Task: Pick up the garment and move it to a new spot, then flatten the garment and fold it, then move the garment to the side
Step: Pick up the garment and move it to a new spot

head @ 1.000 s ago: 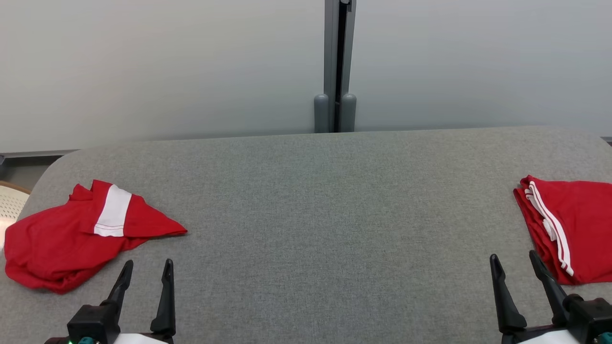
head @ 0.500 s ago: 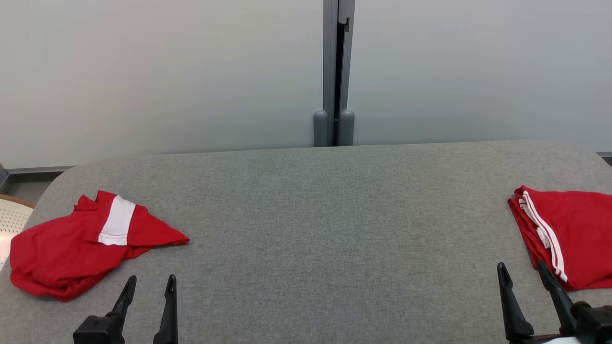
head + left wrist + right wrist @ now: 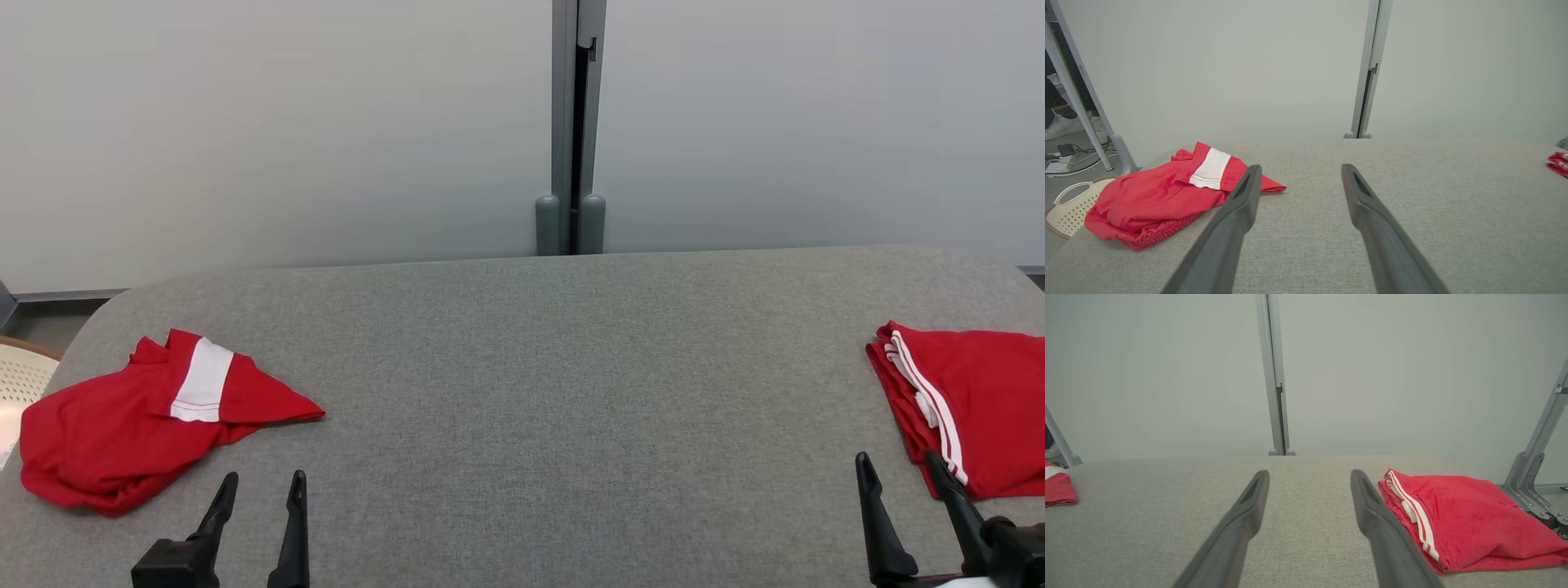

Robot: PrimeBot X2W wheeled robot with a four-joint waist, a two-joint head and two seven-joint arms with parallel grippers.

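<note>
On the grey padded table (image 3: 555,367), near left: crumpled red garment (image 3: 122,441), long axis left to right. Just right of it, left gripper (image 3: 265,475), spread open, empty, clearly the nearer. At right, right gripper (image 3: 896,456), likewise open, beside a folded red garment (image 3: 980,392).

Left gripper (image 3: 1298,177): 2 dark fingers (image 3: 1237,212) spread apart, empty, above grey table (image 3: 1433,212). Crumpled red garment (image 3: 1155,200) with white patch lies left of them, near a perforated basket (image 3: 1069,204).
</note>
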